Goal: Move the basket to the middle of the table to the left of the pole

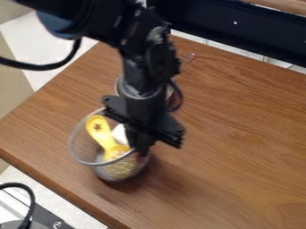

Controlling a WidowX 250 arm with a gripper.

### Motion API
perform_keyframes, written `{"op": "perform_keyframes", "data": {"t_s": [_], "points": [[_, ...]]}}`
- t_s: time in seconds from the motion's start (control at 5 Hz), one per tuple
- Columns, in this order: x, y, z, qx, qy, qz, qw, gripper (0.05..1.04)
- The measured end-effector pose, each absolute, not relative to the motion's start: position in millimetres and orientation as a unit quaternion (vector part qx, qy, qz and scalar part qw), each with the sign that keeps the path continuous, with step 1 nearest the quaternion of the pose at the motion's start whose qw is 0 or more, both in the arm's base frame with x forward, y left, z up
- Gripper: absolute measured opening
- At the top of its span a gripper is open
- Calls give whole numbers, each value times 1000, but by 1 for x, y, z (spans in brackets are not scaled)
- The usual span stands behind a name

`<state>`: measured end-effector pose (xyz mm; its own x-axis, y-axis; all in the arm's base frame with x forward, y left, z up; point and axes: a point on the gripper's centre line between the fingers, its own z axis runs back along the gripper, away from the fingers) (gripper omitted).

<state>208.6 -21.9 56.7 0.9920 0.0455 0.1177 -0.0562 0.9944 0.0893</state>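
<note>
Nearest you: table, flat top, brown wood, streaked grain, straight edges. Lower left, beyond the table's edge: one black cable, curved, smooth. Before you, on the table's left part, near that edge: one basket, fine wire mesh, see-through, round, with a smooth grey metal rim; it leans, rim toward your left. Whether its base touches the wood, you cannot tell. Contents: one spoon, yellow, smooth, handle pierced near its end, lying aslant; beside it, one white item, partly hidden. Your gripper, black, angular, at the basket's right side: fingers drawn nearly together, pinching the rim. Behind the arm: one round metal rim, mostly hidden.
</note>
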Motion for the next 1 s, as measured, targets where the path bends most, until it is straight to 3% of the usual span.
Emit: {"op": "perform_keyframes", "data": {"t_s": [0.2,0.6,0.8,1.0], "points": [[215,-49,70,47,-61,25,997,56],[230,-116,72,74,-56,53,994,56],[244,-142,69,68,-33,66,995,56],[264,-156,70,72,-43,92,992,56]]}}
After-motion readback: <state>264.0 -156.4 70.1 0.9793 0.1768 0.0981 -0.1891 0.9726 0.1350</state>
